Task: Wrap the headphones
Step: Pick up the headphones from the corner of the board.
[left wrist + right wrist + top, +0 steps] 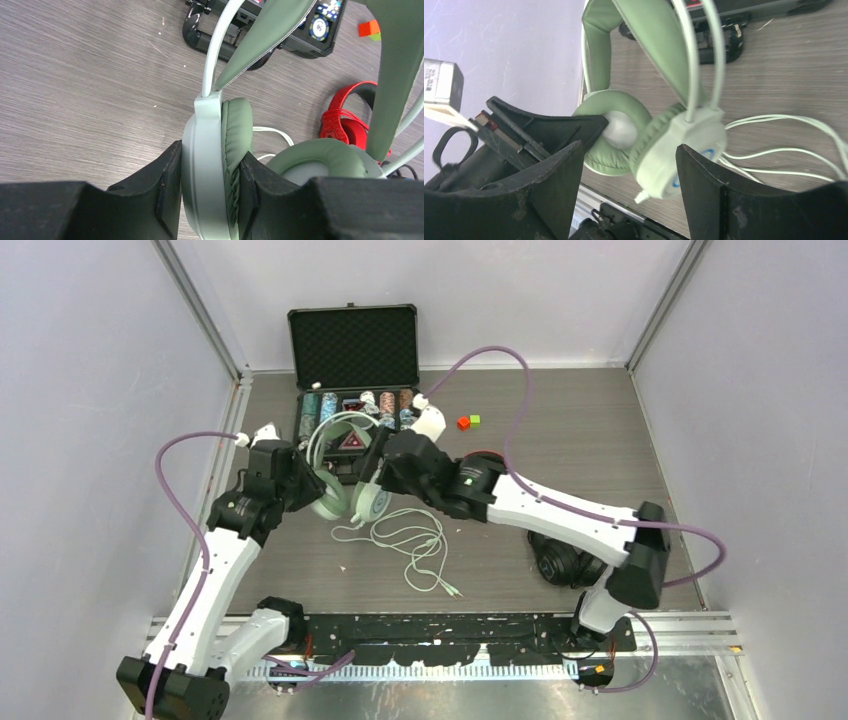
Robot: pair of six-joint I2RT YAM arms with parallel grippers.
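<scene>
The left tool (210,192) pinched one earcup of the mint-green headphones (366,503), a finger pressed on each face. The right tool (626,165) stood spread just short of the other earcup. The headphones were mid-table (600,440), before an open case (353,345), their cable (410,540) in loose loops nearer the arms. Red headphones (350,120) lay nearby, black headphones (565,562) by the right arm's elbow.

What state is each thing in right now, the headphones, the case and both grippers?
mint-green headphones: held by one ear cup
cable: loose, uncoiled on the table
red headphones: lying on the table
black headphones: lying on the table
case: lid open
left gripper: shut on one ear cup
right gripper: open near the other ear cup
</scene>
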